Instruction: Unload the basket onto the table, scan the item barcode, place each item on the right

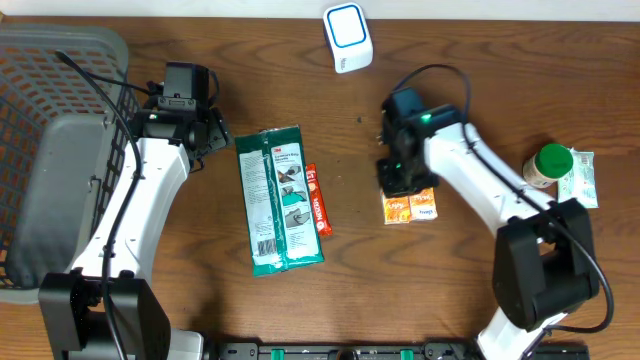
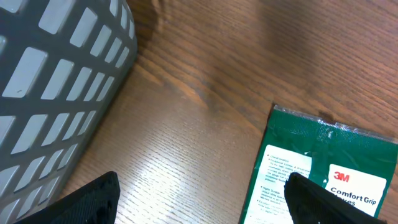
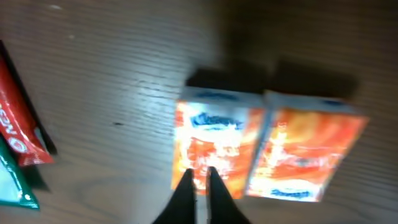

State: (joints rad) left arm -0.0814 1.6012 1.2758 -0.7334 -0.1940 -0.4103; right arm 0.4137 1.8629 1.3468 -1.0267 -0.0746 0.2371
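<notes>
Found right claw [image 3: 199, 174] closed tip to tip, with orange plastic-wrapped twin packet [image 3: 214, 134] flat on wood directly beneath its tips. Judged light, squashy, slippery; best pinched across a short edge. Saw left claw [image 2: 202, 198] spread wide, empty.

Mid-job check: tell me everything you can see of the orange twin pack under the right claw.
The orange twin pack is two packets lying flat side by side, in glossy orange film with white and blue print too blurred to read. It rests on the wooden table, right of centre, apart from other items. The right claw, shut, has its tips above one packet's edge; it does not pinch the film. No barcode shows.
</notes>
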